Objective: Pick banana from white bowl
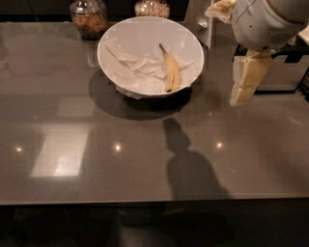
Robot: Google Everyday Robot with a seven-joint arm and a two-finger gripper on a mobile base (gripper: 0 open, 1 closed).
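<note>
Grey and glossy, the desk (72,159) carries the white bowl (145,36) near its far edge, a little left of the middle. Crumpled white paper (135,70) lines the bowl. The banana (171,72) lies inside on the right part of this paper, close to the right wall. Its dark stem tip points to the far side and its body curves toward the near rim.

The gripper (241,91) hangs to the right of the bowl, outside its rim and apart from it, with its tan-yellow end pointing down and slightly left over the bare desk. It is fully open. It does not touch the banana. The round white body of the arm (263,21) is above it.

Between the gripper and the banana stands the high right wall of the bowl. Just behind the gripper, at the right edge, is a black holder (289,72). A glass jar of brown grains (89,18) stands behind the bowl on the left, and a second jar (152,8) with paler content is right behind the far rim. A pale upright object (199,19) is at the far right of the bowl. The dark shadow of the arm (188,164) falls on the desk in front of the bowl.
</note>
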